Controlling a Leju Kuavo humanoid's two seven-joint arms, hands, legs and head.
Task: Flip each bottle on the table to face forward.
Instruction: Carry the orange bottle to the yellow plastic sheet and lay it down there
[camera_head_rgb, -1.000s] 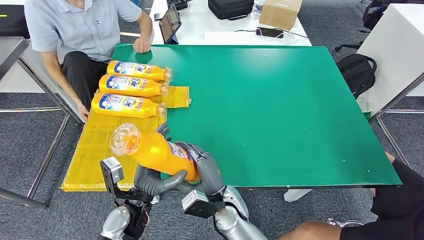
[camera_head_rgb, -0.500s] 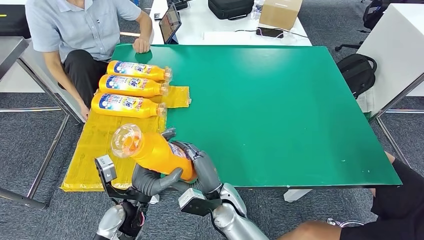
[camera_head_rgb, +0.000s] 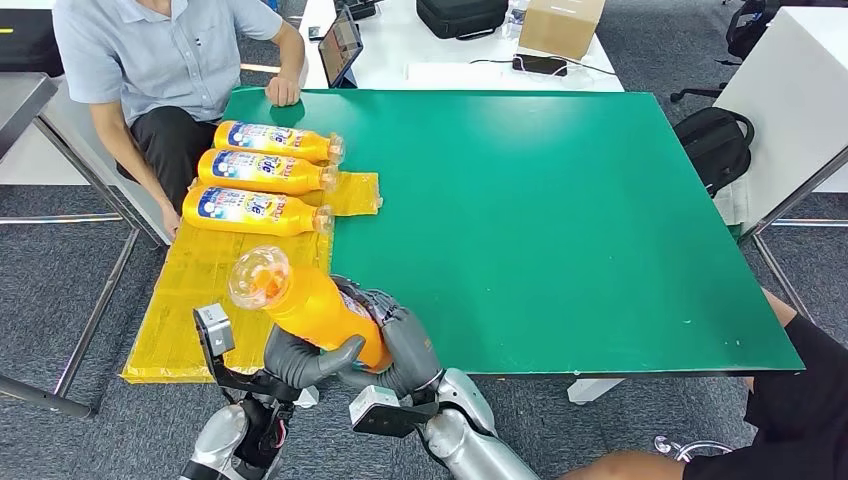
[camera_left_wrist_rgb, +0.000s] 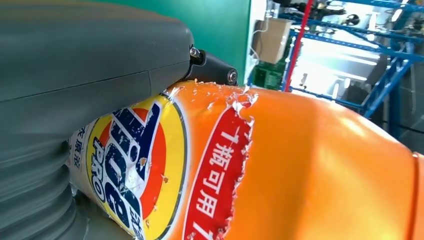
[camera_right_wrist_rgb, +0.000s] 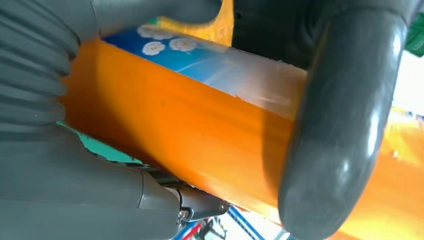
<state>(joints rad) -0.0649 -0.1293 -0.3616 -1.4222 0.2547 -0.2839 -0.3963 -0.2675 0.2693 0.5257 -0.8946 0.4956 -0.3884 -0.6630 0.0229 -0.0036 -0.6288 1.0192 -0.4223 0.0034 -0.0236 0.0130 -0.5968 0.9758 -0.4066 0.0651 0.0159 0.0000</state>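
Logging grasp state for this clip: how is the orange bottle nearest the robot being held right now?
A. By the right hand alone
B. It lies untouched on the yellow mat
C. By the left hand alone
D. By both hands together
D: in the head view the orange bottle is lifted off the yellow mat, with the left hand gripping it from beneath and the right hand wrapped around its lower end.

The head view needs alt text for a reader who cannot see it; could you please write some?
Both robot hands, left hand and right hand, grip an orange detergent bottle above the near edge of a green table. Three more labelled bottles lie side by side on a yellow sheet, with a seated person behind.
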